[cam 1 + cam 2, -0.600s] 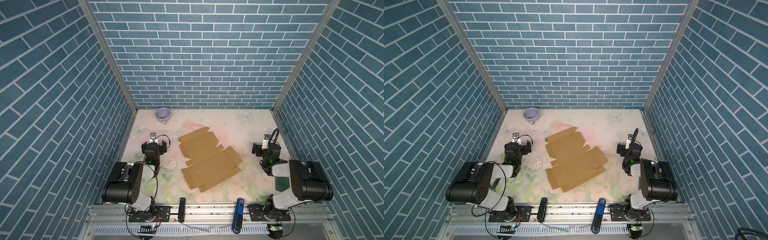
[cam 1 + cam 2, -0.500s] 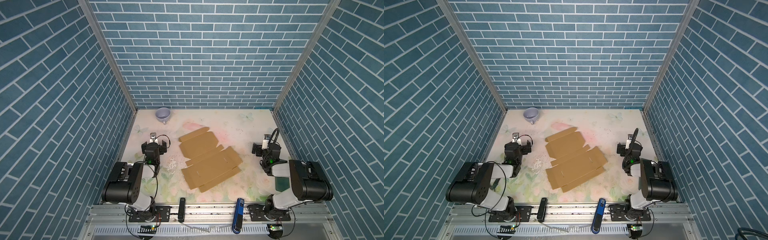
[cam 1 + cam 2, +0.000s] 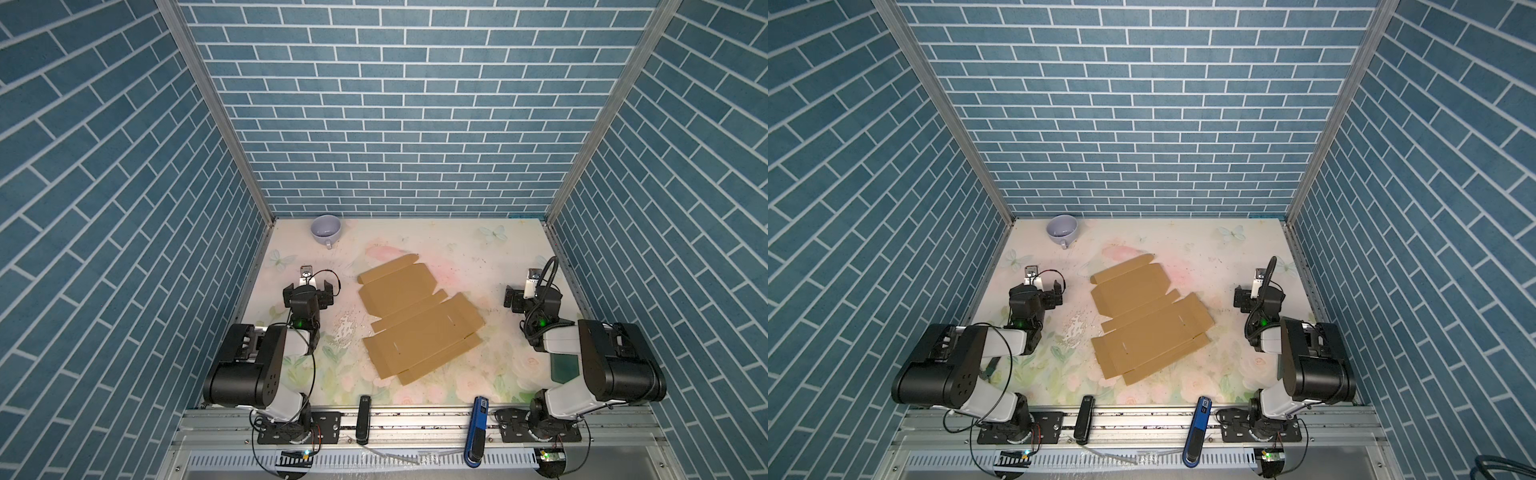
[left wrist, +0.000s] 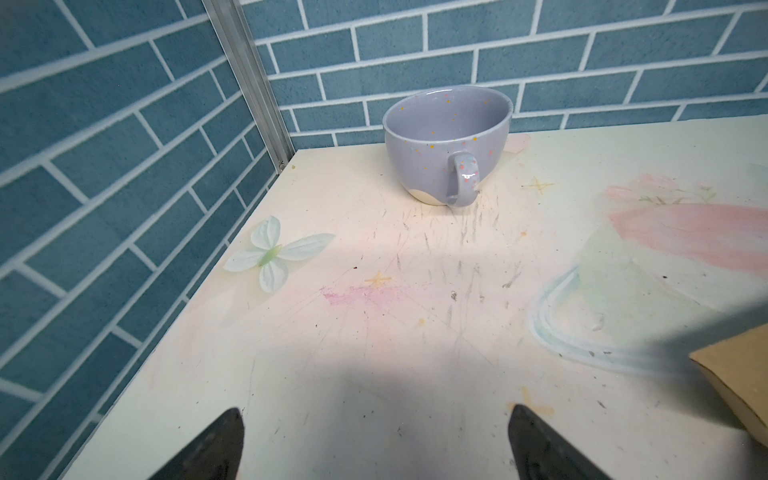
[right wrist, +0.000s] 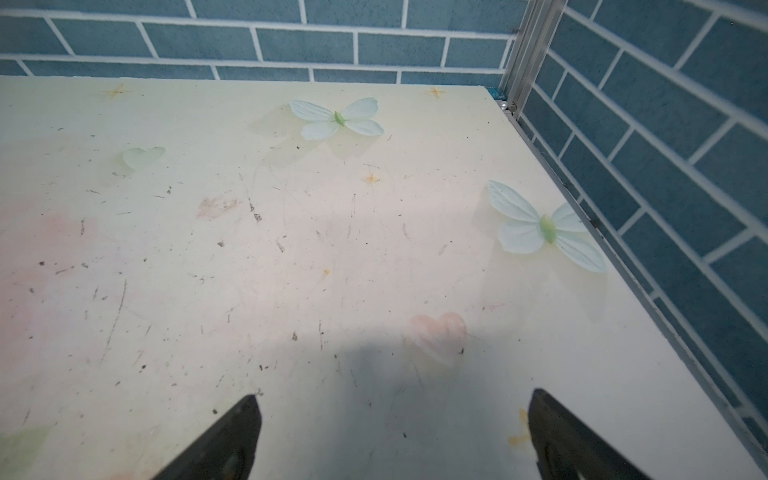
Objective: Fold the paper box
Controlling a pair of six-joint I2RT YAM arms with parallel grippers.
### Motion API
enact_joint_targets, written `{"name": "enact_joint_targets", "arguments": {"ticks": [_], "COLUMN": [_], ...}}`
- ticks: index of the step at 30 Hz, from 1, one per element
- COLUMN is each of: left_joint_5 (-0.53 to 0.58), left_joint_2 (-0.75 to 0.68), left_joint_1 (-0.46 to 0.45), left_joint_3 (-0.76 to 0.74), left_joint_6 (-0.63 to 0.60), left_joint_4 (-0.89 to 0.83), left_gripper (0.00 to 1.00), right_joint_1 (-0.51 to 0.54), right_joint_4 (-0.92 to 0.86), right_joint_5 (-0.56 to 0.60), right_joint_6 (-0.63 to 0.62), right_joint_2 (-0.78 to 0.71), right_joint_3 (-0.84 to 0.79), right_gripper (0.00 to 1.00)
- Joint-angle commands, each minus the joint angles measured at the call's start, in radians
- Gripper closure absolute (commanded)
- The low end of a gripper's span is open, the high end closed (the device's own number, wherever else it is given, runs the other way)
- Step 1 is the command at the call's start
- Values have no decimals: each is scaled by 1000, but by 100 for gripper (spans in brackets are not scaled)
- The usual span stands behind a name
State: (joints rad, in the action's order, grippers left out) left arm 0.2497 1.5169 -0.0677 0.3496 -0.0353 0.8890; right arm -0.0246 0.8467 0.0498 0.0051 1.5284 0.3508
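Note:
The paper box lies flat and unfolded in the middle of the table, a tan cardboard blank with flaps and small slots, turned at a slant. One corner of it shows in the left wrist view. My left gripper rests low over the table to the left of the blank, open and empty. My right gripper sits to the blank's right, near the side wall, also open with only bare table between its fingers. Neither gripper touches the cardboard.
A lilac mug stands upright at the back left corner, ahead of the left gripper. Blue brick walls close in three sides. A black tool and a blue one lie on the front rail.

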Motion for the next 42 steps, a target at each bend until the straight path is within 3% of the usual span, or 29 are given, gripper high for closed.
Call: {"name": "enact_joint_targets", "arguments": {"ticks": [1,25,27,30,33,37,42], "left_joint_5": [2,-3,28,49,152,-53,-144], "left_joint_2": [11,-34,-87,-185,-265,-296,-325], "left_joint_1": [6,8,8,8,17,54,43], "left_joint_3": [17,24,63,161,273,370,428], "left_joint_6": [-6,-7,5,34,266,331,385], "left_joint_4": [12,-37,-151,-404,-686,-851,-976], "left_gripper": [0,0,1,0,0,1,0], "right_joint_1": [-5,-5,-5,-5,-5,-5,18], "right_joint_4": [28,11,-152,-533,-868,-1102,-1319], "right_joint_5": [16,-3,0,81,193,89,9], "right_joint_6": [42,35,36,94,263,345,452], "right_joint_2": [13,-9,-84,-192,-257,-323,-390], "right_joint_3": [37,41,88,253,409,498,542], "right_gripper": [1,1,1,1,1,1,1]}}
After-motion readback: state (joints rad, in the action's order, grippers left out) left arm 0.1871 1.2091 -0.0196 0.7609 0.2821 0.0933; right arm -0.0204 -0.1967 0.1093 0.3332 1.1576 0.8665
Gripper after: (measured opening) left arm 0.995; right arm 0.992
